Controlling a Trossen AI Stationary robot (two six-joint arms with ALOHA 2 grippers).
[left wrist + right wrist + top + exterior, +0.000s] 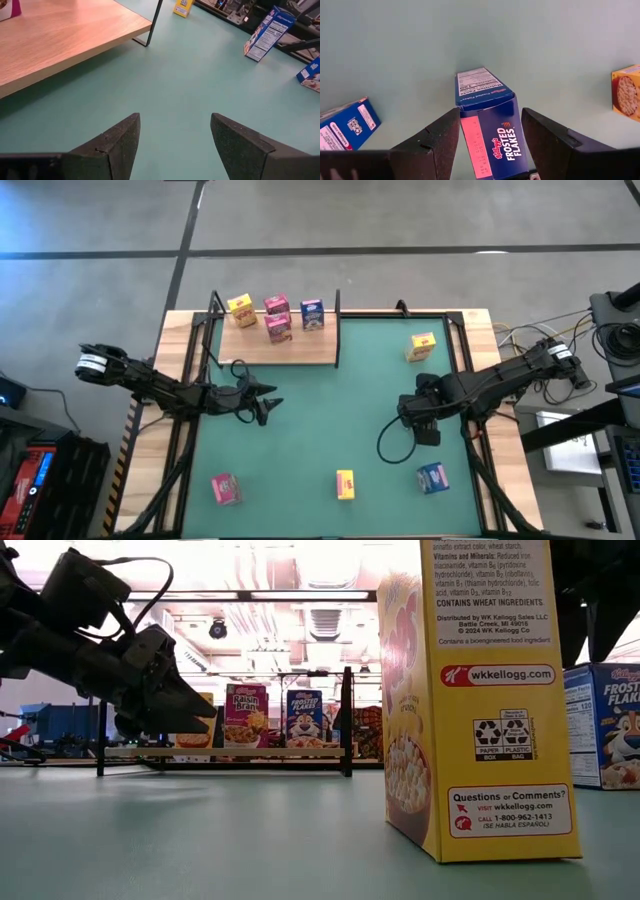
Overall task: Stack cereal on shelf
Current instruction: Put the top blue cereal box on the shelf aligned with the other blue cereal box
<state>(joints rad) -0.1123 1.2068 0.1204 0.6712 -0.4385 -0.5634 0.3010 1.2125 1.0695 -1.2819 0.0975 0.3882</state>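
Right now the right tool (487,145) pinches a blue Frosted Flakes box (487,127) between its fingers, the box's long axis running forward along them. From the shelf (300,350), which already carries four boxes, this box hangs well off toward the right arm's side of the bench (330,430), arm folded low. The left tool (262,408), spread and empty, hovers just beside the shelf's front edge.

Shelf (262,348), pale wood board, upper left of high view: four cereal boxes (277,317) upright on it. Four boxes scattered on green mat; blue Frosted Flakes box (490,130) between right hand's fingers.
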